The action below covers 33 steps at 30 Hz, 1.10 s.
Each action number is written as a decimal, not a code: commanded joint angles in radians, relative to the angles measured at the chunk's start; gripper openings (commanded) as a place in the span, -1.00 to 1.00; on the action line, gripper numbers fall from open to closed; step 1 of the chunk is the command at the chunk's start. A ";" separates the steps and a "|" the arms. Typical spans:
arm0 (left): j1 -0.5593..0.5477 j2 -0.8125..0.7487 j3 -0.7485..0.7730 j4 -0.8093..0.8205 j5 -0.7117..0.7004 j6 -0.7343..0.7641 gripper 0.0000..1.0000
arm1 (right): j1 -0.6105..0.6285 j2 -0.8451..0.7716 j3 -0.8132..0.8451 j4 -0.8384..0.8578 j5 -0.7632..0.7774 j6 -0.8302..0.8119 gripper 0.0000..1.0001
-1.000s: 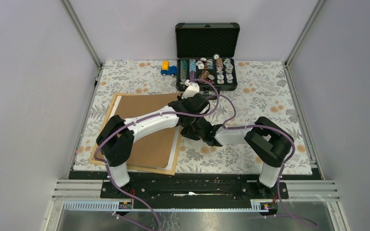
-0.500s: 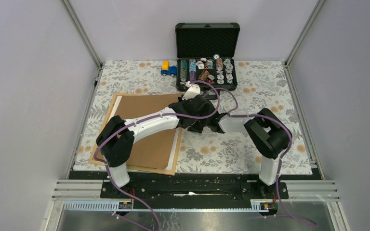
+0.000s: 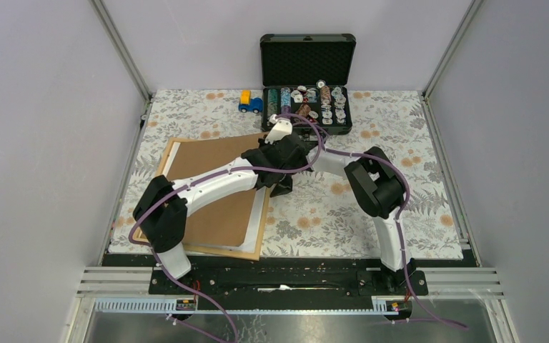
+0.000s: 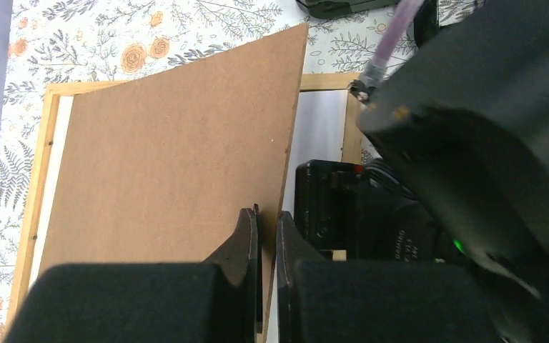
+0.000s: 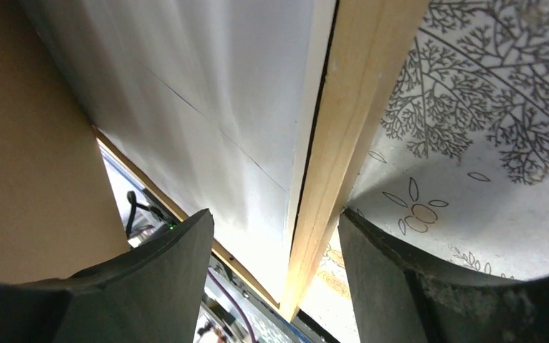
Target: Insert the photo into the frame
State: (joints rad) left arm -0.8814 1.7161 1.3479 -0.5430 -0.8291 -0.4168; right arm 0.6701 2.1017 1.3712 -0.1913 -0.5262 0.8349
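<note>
Fingers [image 5: 164, 264] of the right gripper [image 5: 275, 229] are spread and grasp nothing. One sits on the side of the photo [image 5: 236, 93], which lies white side up inside the frame [image 5: 343, 128] on the desk's left half, and the other sits outside the right rail, probably to seat the sheet's edge in the recess. The left gripper [image 4: 266, 218] is clenched on the right edge of the board [image 4: 164, 164], holding it tilted up off the frame, likely so the photo beneath can be reached before the board is laid down.
</note>
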 commanded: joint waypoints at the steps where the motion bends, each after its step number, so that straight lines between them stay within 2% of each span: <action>1: 0.008 -0.061 -0.005 0.108 0.010 -0.054 -1.00 | 0.000 0.084 0.112 -0.322 -0.017 -0.148 0.45; 5: 0.024 -0.097 -0.035 0.121 -0.001 -0.047 -1.00 | 0.000 0.085 0.169 -0.447 0.057 -0.179 0.48; 11: 0.053 -0.159 -0.064 0.139 0.006 -0.043 -1.00 | 0.013 0.093 0.211 -0.505 0.091 -0.116 0.50; 17: 0.064 -0.178 -0.091 0.169 0.074 -0.065 -1.00 | 0.059 0.120 0.271 -0.529 0.150 -0.036 0.49; 24: 0.065 -0.194 -0.118 0.190 0.094 -0.076 -1.00 | 0.095 0.173 0.350 -0.606 0.285 0.081 0.44; 27: 0.064 -0.202 -0.126 0.197 0.095 -0.074 -1.00 | 0.096 0.186 0.384 -0.651 0.358 0.129 0.33; 30: 0.065 -0.213 -0.136 0.209 0.100 -0.074 -1.00 | 0.096 0.210 0.418 -0.695 0.404 0.143 0.07; 33: 0.068 -0.230 -0.160 0.224 0.100 -0.074 -1.00 | 0.095 0.230 0.427 -0.703 0.415 0.145 -0.02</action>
State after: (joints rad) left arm -0.8249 1.5528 1.2167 -0.4019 -0.7670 -0.4072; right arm 0.7631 2.2745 1.7718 -0.8272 -0.2520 0.9485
